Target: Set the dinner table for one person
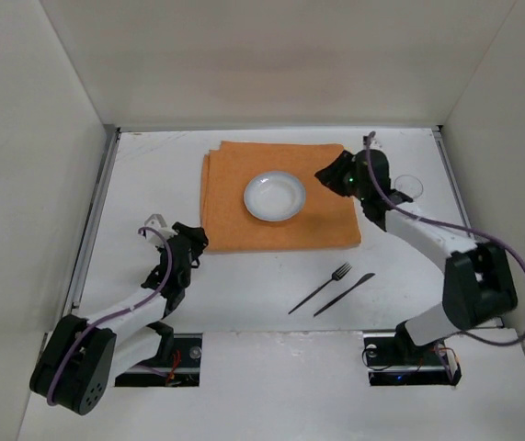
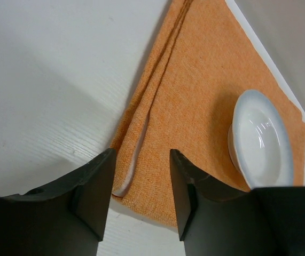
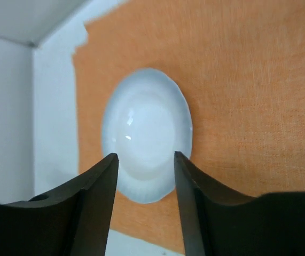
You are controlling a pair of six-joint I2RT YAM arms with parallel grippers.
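The dinner table (image 1: pixel 152 179) is a white tabletop walled by white panels. An orange cloth mat (image 1: pixel 322 216) lies at its middle with a small white plate (image 1: pixel 275 196) on it. A dark fork (image 1: pixel 320 288) and knife (image 1: pixel 344 294) lie side by side on the table in front of the mat. My left gripper (image 1: pixel 191 239) is open and empty at the mat's near left corner (image 2: pixel 157 160). My right gripper (image 1: pixel 325 174) is open and empty above the mat, just right of the plate (image 3: pixel 147 138). The plate also shows in the left wrist view (image 2: pixel 262 141).
A clear glass (image 1: pixel 410 186) stands on the table right of the mat, partly hidden behind the right arm. The mat is folded, with doubled edges along its left side (image 2: pixel 152 90). White walls close in the table on the left, back and right.
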